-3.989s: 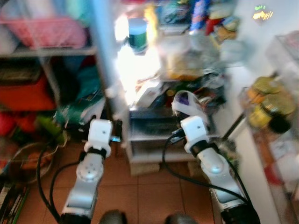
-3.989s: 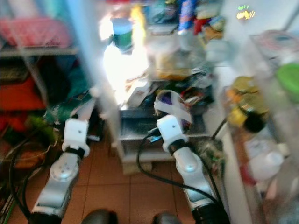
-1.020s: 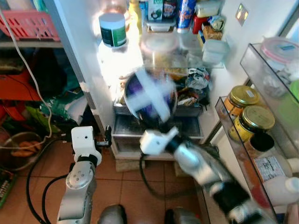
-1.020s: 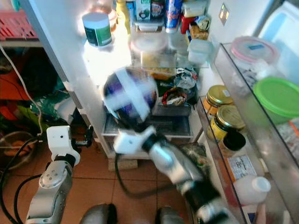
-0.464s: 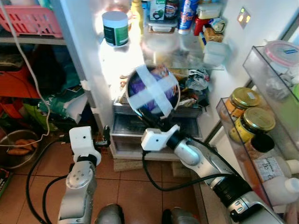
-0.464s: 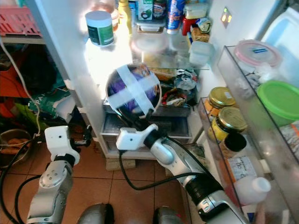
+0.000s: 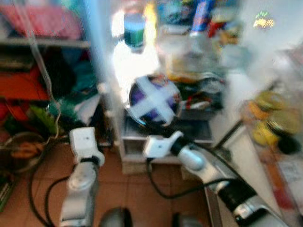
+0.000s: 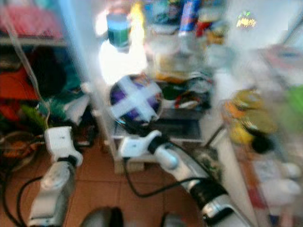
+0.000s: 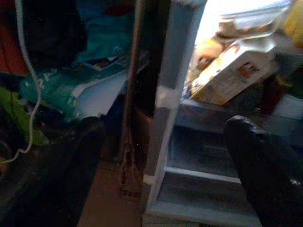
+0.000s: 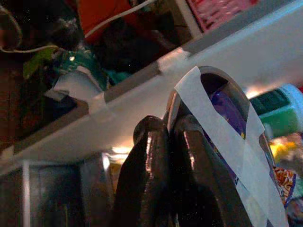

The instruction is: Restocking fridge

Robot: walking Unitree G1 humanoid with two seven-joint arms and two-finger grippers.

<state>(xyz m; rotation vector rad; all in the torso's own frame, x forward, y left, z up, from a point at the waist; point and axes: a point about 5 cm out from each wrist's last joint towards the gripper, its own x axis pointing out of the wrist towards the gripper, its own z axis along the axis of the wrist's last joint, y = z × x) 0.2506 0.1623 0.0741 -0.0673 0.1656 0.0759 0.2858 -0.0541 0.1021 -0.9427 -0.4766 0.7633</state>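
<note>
The right tool (image 10: 168,137) is pinched tight on the rim of a round bowl (image 7: 154,100) whose top is sealed with a cross of white tape, and it holds the bowl tipped on edge, its taped face towards the camera, in front of the open fridge (image 7: 189,66). The tape is presumably there to keep the cover on while the bowl is carried at this tilt, and gripping by the thin rim suits two narrow fingers (image 10: 147,156) that could not span the whole bowl. The bowl hangs just before the lower shelf, above the drawer (image 7: 165,130) at the bottom, so the step in hand looks like bringing it in to find a place among the crowded packets and boxes there. The shelves are full, so a gap will have to be picked with care, and the bowl likely levelled before it is set down. The head views are blurred, so details of the shelf contents are hard to tell. The left tool (image 9: 161,156) hangs low beside the fridge's edge with its fingers spread apart and empty, out of the way of the working arm.
</note>
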